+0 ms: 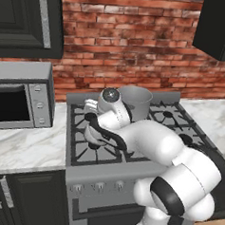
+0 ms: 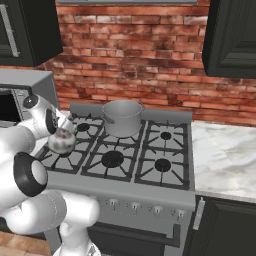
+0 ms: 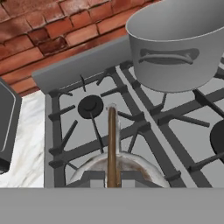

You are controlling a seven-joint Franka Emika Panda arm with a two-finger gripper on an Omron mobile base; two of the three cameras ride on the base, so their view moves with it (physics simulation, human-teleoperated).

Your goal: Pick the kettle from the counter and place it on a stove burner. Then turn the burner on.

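The small silver-grey kettle (image 2: 62,143) hangs by its thin upright handle (image 3: 112,140) over the stove's front-left corner, and my gripper (image 3: 112,178) is shut on that handle. In the left base view my arm hides much of the kettle (image 1: 94,140), and the front-left stove burner shows in part. The dark grate (image 2: 67,161) of that burner shows beneath the kettle; I cannot tell whether the kettle touches it. The white marble counter (image 1: 26,146) lies left of the stove.
A large straight-sided grey pot (image 2: 122,118) stands at the stove's back middle, close behind the kettle. A microwave (image 1: 20,98) sits on the left counter. Knobs (image 2: 135,205) line the stove front. More counter (image 2: 225,160) lies to the right, and dark cabinets hang above.
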